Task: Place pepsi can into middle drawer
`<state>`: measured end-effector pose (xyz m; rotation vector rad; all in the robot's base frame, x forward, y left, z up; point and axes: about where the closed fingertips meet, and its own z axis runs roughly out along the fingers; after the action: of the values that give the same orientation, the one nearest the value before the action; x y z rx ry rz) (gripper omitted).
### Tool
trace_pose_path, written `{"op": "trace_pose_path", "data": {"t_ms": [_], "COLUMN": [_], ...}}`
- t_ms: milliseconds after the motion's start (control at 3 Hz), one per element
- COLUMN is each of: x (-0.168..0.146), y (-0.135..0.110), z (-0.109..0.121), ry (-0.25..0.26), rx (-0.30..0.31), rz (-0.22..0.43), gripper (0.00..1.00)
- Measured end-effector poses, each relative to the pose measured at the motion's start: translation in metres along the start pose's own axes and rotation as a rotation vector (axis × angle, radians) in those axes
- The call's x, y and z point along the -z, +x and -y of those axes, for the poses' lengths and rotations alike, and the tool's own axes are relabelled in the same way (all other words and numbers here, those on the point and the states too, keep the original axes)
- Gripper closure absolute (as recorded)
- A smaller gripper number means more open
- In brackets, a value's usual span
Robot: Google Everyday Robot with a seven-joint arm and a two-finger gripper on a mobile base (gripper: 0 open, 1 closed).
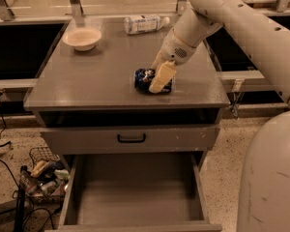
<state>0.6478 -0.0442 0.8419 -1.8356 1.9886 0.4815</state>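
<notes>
- We see the hand (154,82) low over the front right part of the table (92,79), set down onto the pepsi can (142,76).
- We cannot tell whether the hand is clamped on the can or merely set around it.
- The pepsi can lies on its side on the table, near the front edge and right of the middle, partly covered by the hand.
- The pale arm (217,13) reaches the hand from the far right corner of the table.
- A clear plastic bottle (144,24) lies on its side by the far edge, well apart from the can.
- A shallow pale bowl (82,37) stands near the far left corner.
- Below the front edge we see a shut drawer front with a black handle (131,138).
- Beneath that, the middle drawer (135,192) is pulled out towards us, showing its bare grey floor.
- A wire basket (42,177) of small items sits on the ground left of the open drawer.
</notes>
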Motion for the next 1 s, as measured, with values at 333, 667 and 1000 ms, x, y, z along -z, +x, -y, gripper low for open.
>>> {"op": "trace_pose_path", "data": {"t_ms": [333,667,1000], "x": [0.0000,-0.0001,-0.0002], "y": [0.0000,0.0000,0.0000], "z": [0.0000,0.0000,0.0000], "ry": [0.000,0.000,0.000], "rx": [0.000,0.000,0.000], "rz": [0.000,0.000,0.000], "gripper": [0.62,0.85,1.00]}}
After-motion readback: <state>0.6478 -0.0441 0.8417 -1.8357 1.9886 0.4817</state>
